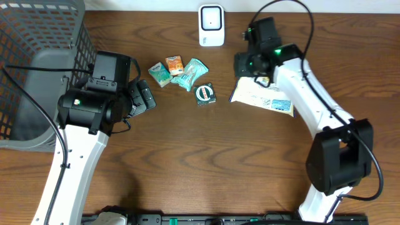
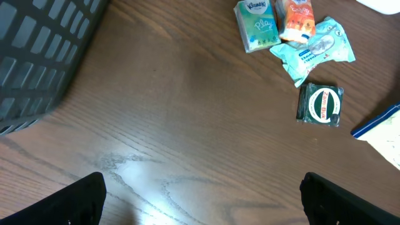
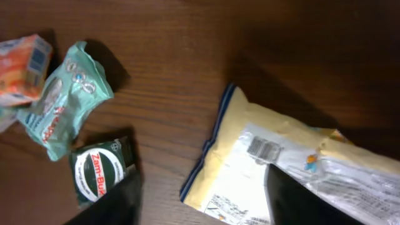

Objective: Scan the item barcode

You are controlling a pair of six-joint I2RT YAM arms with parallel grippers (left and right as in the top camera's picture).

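Right of centre, toward the far side, a flat yellow-and-white plastic packet with a blue edge (image 1: 253, 94) lies barcode (image 3: 264, 149) up. It looks light, limp and probably slippery, so pinch its left edge. The right gripper (image 3: 201, 192) hangs over it with jaws apart, and the left gripper (image 2: 201, 187) is spread wide, both empty.

Grey basket (image 2: 37, 56) upper left, wood table (image 2: 175, 125), teal pouch (image 2: 315, 50) upper right, dark round-label packet (image 2: 320, 104) below it, left gripper (image 2: 203, 203) wide apart at bottom.
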